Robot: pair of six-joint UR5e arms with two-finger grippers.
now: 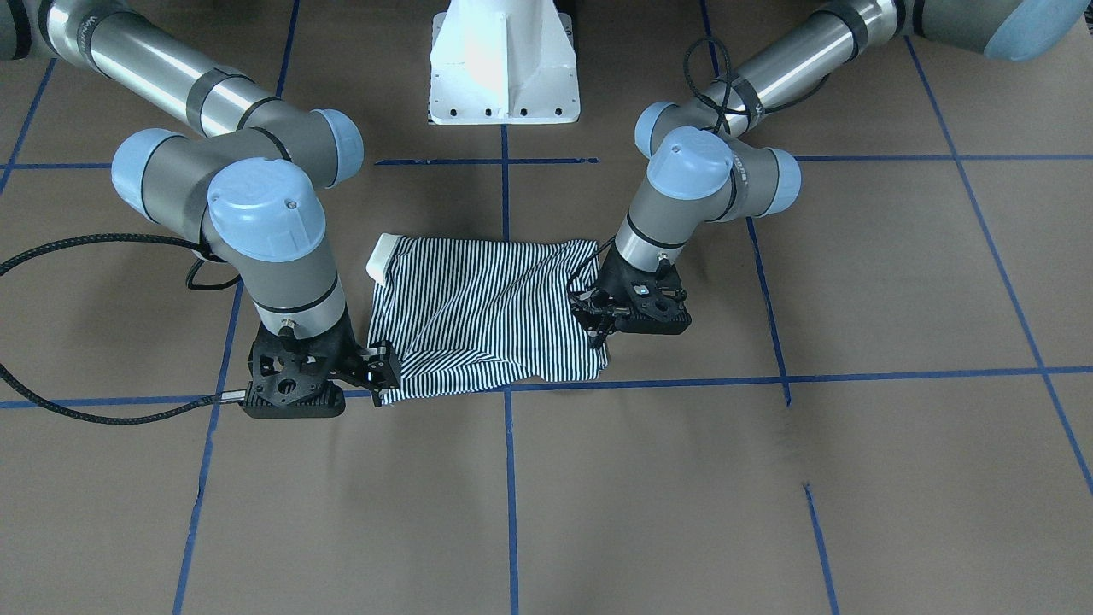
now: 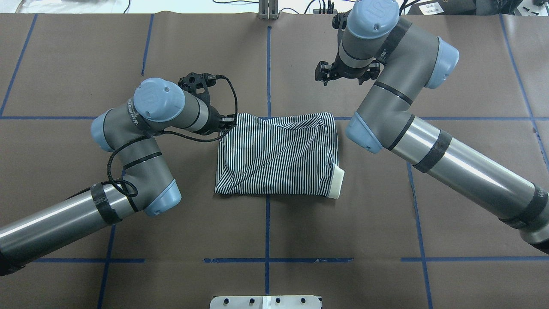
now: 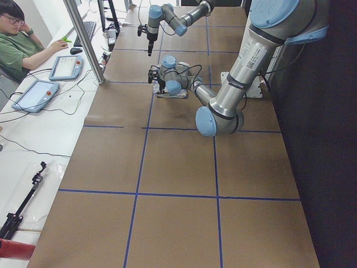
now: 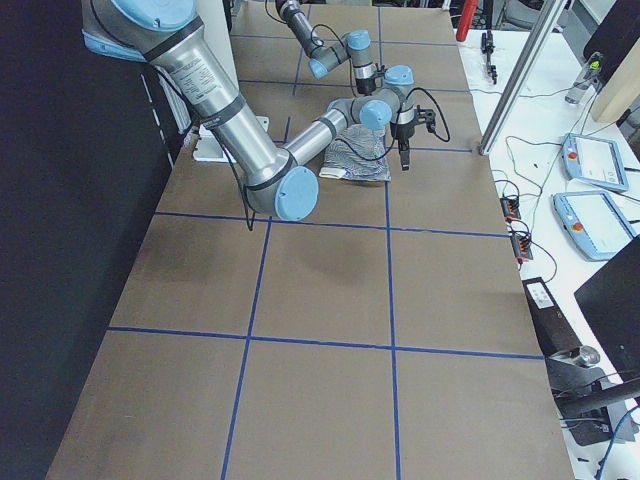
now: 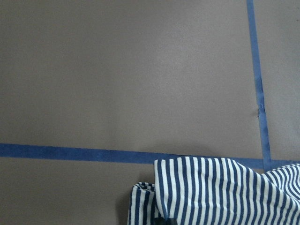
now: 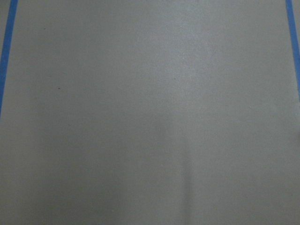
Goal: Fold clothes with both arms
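Observation:
The striped polo shirt (image 1: 487,316) lies folded into a rough rectangle at the table's middle, its cream collar (image 2: 338,183) poking out at the near right corner in the overhead view. My left gripper (image 1: 595,329) sits low at the shirt's far left corner (image 2: 226,123) and looks shut on the fabric edge; creases run from it. In the left wrist view that striped corner (image 5: 220,192) is bunched at the bottom. My right gripper (image 2: 326,74) hangs raised beyond the shirt's far right corner, looks open and holds nothing. The right wrist view shows only bare paper.
Brown paper with blue tape lines (image 2: 268,214) covers the table. The white pedestal base (image 1: 504,68) stands behind the shirt. Beyond the table's far side, a seated person (image 3: 17,39) and tablets (image 3: 33,95) are at a white desk.

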